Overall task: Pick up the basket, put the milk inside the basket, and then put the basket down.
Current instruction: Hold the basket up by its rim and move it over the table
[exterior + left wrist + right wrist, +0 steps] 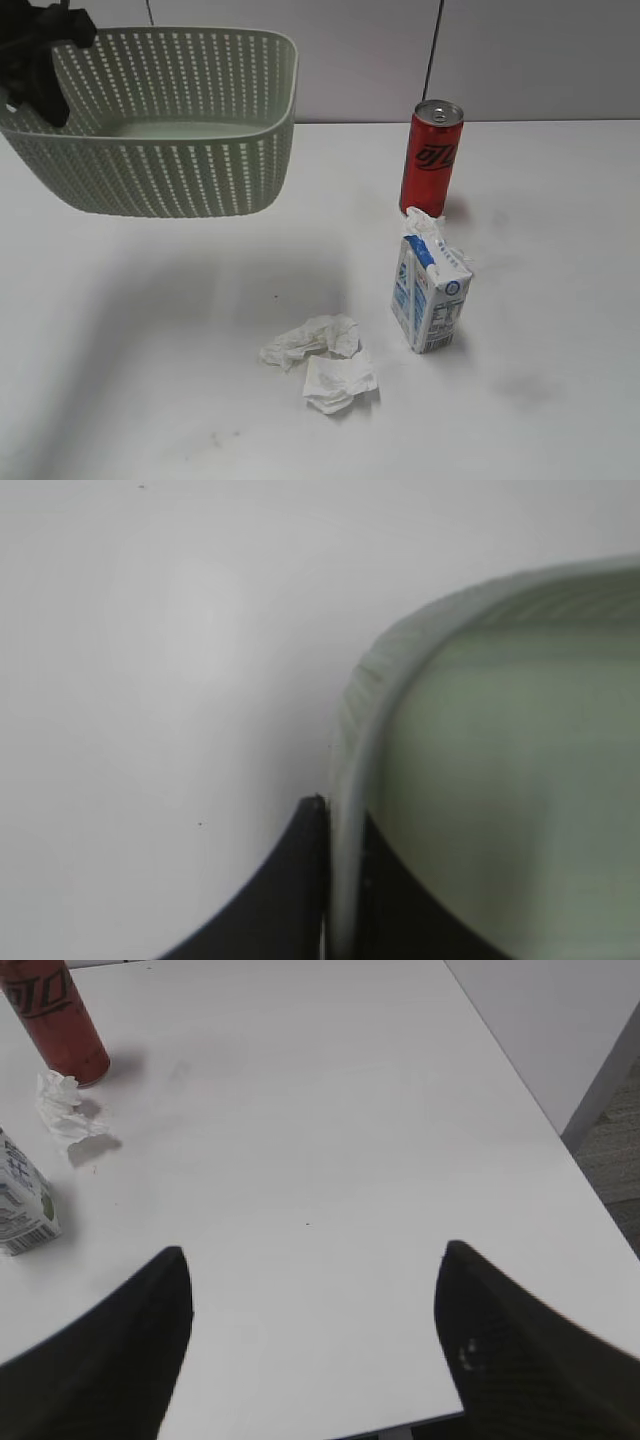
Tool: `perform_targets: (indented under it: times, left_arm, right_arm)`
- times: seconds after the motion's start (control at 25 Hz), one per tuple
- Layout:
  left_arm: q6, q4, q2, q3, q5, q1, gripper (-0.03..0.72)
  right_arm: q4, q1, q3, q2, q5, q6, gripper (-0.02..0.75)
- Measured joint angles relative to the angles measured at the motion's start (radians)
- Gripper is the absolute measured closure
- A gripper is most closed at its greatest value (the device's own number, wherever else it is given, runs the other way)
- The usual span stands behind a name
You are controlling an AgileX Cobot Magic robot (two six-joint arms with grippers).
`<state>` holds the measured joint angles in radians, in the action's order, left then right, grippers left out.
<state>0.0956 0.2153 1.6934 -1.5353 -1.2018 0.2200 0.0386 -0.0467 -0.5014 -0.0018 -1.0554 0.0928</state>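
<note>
The pale green slotted basket [180, 150] hangs in the air at the upper left, tilted. My left gripper [35, 75] is shut on its left rim; in the left wrist view the rim [350, 810] sits pinched between the two black fingers [343, 825]. The milk carton [428, 295], white with blue panels, stands upright on the table right of centre; it shows at the left edge of the right wrist view [22, 1205]. My right gripper [315, 1260] is open and empty above bare table, to the right of the carton. It is out of the exterior view.
A red soda can [431, 160] stands behind the carton; it also shows in the right wrist view [55, 1020]. Crumpled white tissues [325, 360] lie left of the carton, and a small one [65, 1105] by the can. The table's right edge [520, 1080] is close.
</note>
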Motion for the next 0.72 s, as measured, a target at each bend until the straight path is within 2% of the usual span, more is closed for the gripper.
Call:
perform_targets:
  times: [0.24,0.72]
  left_arm:
    - [0.006,-0.004,-0.001,0.051,-0.001,0.000,0.688]
    - [0.006,-0.039,-0.001,0.100,0.077,0.000,0.688]
  right_arm:
    - [-0.095,0.000,-0.071,0.146,-0.009,-0.001,0.165]
    - [-0.174,0.000,-0.246,0.726,-0.025,-0.102,0.165]
